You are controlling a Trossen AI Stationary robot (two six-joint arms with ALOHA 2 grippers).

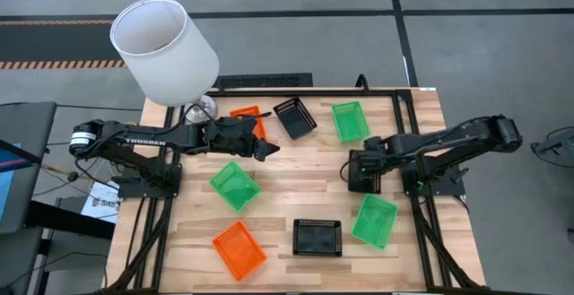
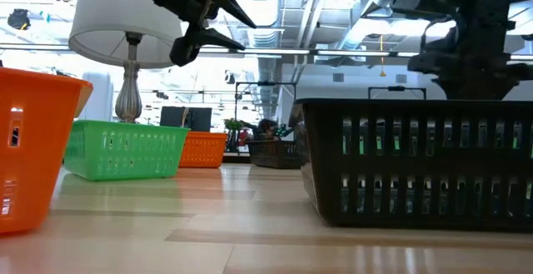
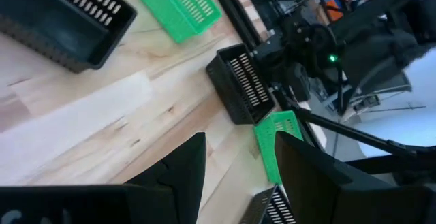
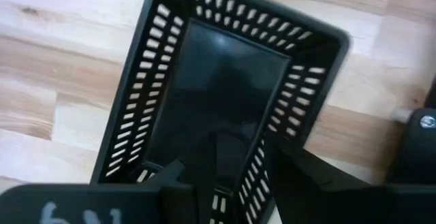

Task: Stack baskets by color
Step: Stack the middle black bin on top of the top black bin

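My right gripper [image 4: 235,176] points down over a black basket [image 4: 218,94] at the table's right [image 1: 368,183]. It is open, both fingers over the basket. My left gripper [image 1: 267,148] hangs open and empty above the table's middle, past an orange basket [image 1: 247,114]. Other baskets rest on their bases on the table. A black one [image 1: 294,117] and a green one [image 1: 350,121] are at the far side. Green ones [image 1: 235,186] [image 1: 374,220], an orange one [image 1: 239,248] and a black one [image 1: 317,238] lie nearer. My right gripper comes from above toward one slotted side wall [image 4: 262,159] of the black basket, near an end. The inner finger [image 4: 178,180] is over the floor, the outer finger [image 4: 306,176] over the wall. The inner finger does not touch the wall. Whether the outer finger touches it, I cannot tell. The basket sits on the table.
A lamp with a white shade [image 1: 164,51] stands at the far left corner, right behind my left arm. Bare wood [image 1: 305,174] lies between the two grippers. Black frame rails [image 1: 405,134] run along the table's sides.
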